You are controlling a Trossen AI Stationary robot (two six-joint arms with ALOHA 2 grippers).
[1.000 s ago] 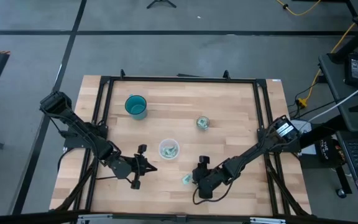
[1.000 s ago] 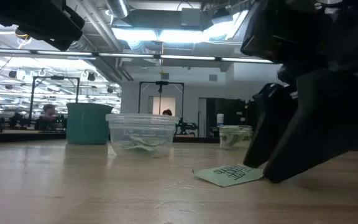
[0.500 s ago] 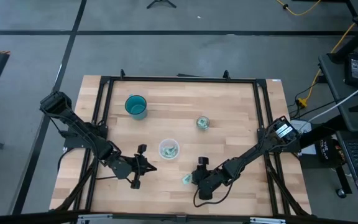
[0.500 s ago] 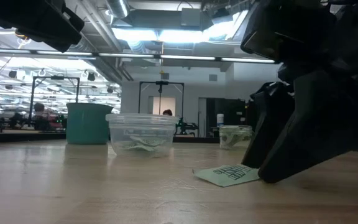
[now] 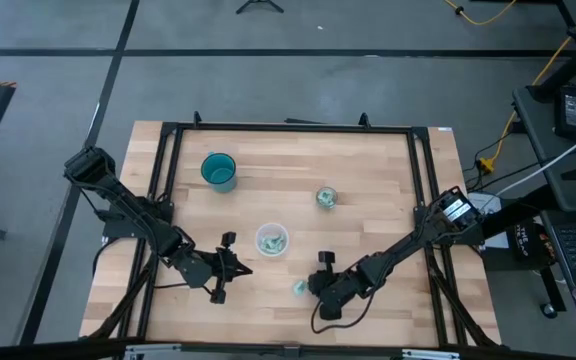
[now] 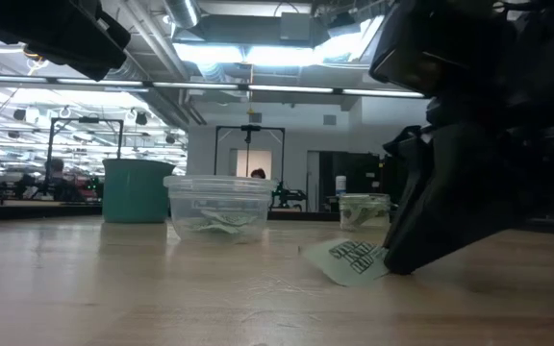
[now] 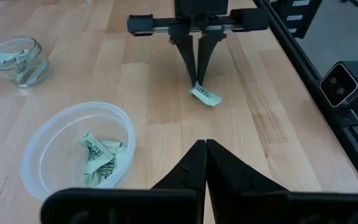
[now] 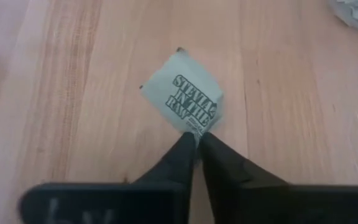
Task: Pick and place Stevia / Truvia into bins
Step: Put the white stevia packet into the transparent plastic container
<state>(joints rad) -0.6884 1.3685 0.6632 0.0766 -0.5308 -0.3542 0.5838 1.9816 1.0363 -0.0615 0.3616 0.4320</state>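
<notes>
Right gripper (image 8: 196, 138) low over surface (image 5: 368, 200), jaws clenched on corner of Stevia packet (image 8: 182, 98), tipping it up for your lift toward wide translucent cup (image 7: 73, 155), nearest bin. Left gripper (image 7: 205, 148) waits beside that cup, jaws clenched, empty, clear of your path.

On the table (image 5: 368, 160), the teal cup (image 5: 218, 171) stands left and the glass cup (image 5: 325, 197) slightly right of centre. The wide cup (image 5: 271, 240) sits between and nearer, packets inside. A packet (image 5: 299, 288) lies near-right of it, with the right gripper (image 5: 311, 288) touching its right edge. The left gripper (image 5: 240, 268) is left of it.
</notes>
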